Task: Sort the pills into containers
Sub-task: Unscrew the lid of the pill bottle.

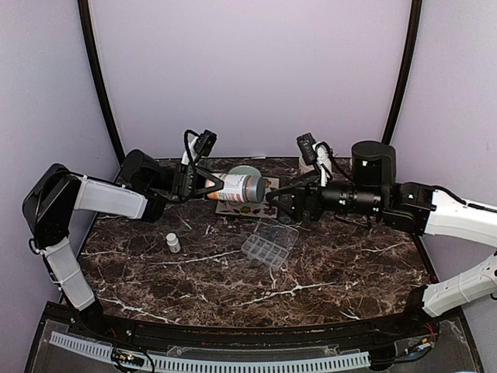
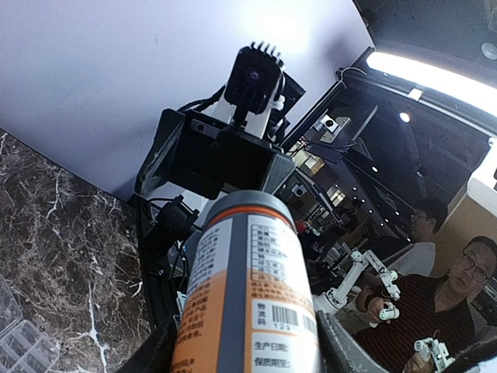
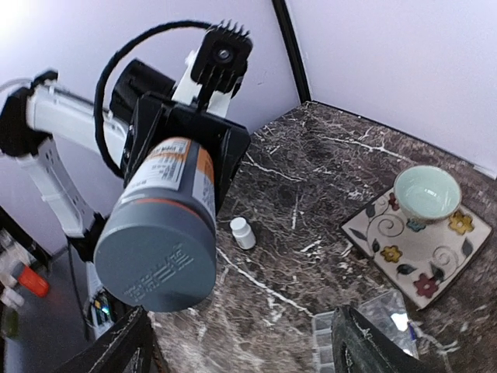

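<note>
An orange bottle (image 1: 233, 187) with a grey cap (image 3: 155, 260) is held lying sideways above the table's far side, my left gripper (image 1: 208, 186) shut on its body (image 2: 248, 287). The cap points at my right gripper (image 1: 273, 196), which stands open just in front of it. Its fingers (image 3: 373, 346) are spread wide and touch nothing. The clear pill box (image 1: 269, 242) with its square containers lies on the table with its lid open, below and between the grippers. It also shows in the right wrist view as the pill box (image 3: 365, 326). No pills show in any view.
A tiny white bottle (image 1: 172, 243) stands upright on the marble left of the pill box. A flowered square plate (image 3: 423, 249) with a pale green bowl (image 3: 425, 193) sits at the back, under the held bottle. Curved black poles and lilac walls close in the table.
</note>
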You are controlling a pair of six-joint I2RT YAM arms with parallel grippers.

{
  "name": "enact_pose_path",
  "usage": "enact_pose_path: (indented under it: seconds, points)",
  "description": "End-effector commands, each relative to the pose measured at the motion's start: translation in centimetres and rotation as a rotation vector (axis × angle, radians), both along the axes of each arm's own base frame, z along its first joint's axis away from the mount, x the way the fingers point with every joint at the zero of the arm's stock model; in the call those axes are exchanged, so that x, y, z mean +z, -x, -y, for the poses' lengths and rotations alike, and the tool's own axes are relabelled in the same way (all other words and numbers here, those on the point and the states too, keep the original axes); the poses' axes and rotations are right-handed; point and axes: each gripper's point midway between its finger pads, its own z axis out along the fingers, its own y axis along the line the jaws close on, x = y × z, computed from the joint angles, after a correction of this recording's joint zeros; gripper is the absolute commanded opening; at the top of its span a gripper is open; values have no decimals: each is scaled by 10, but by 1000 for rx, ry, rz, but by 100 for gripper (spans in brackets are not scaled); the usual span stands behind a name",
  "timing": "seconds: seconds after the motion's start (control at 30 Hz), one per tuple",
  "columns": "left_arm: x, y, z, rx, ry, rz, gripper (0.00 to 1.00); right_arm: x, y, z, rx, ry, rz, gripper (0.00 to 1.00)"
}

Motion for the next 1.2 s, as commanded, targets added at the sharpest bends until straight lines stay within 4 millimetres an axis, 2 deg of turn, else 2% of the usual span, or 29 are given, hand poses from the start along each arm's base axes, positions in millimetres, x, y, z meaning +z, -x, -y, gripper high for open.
enact_pose_path:
  seconds: [0.0,0.17,0.43,0.83,1.17]
  points:
    - [24,5,-5,29,63,107,14,22,-8,10,-71,-208,-199,81]
    - [23,1,-3,51,63,127,14,32,-15,13,-76,-366,-391,81]
    - [26,-3,-1,92,54,169,12,34,-14,-10,14,-407,-585,77]
    - [20,-7,0,120,29,181,12,41,-11,-13,48,-450,-639,74]
    - [20,-9,1,127,27,182,12,38,-10,-21,82,-434,-663,73]
